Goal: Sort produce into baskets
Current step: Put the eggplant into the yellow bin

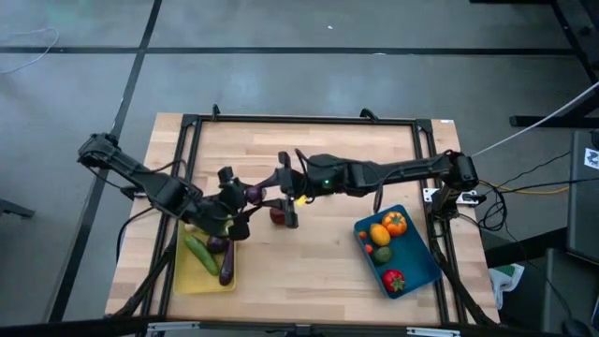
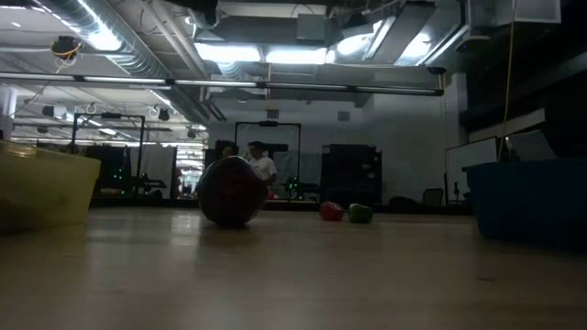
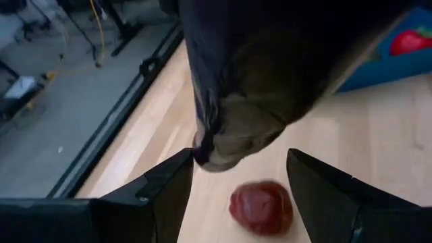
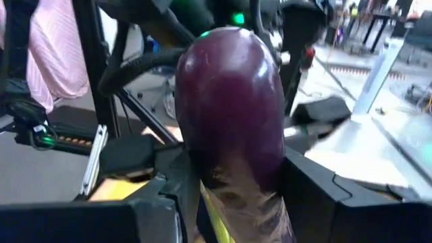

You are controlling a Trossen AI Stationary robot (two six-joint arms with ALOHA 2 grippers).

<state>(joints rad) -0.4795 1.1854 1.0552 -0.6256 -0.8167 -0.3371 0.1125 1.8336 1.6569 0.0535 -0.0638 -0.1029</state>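
Note:
My right gripper (image 1: 273, 185) reaches in from the table's right and is shut on a purple eggplant (image 4: 229, 101), which it holds up over the middle of the table (image 1: 254, 194). My left gripper (image 3: 239, 165) stands open just left of it (image 1: 236, 210), over the yellow basket's far end. A dark red apple (image 3: 261, 206) rests on the table beyond the left fingers (image 1: 278, 214). The yellow basket (image 1: 192, 279) holds a cucumber (image 1: 200, 253) and eggplants. Round fruit and peppers lie in the blue basket (image 1: 426, 271). My right gripper pinches the eggplant between its two fingers, on the lower sides near the stem end (image 4: 202, 182). The fingers come about level from the table's right and lie along it. The rounded end (image 4: 233, 47) sticks out past the fingertips, and the eggplant is clear of the table.
In the low view a red pepper (image 2: 331, 211) and a green pepper (image 2: 359, 213) lie on the table behind the apple (image 2: 229, 191). A black frame (image 1: 187, 131) rims the table. Bare wood lies between the two baskets near the front edge.

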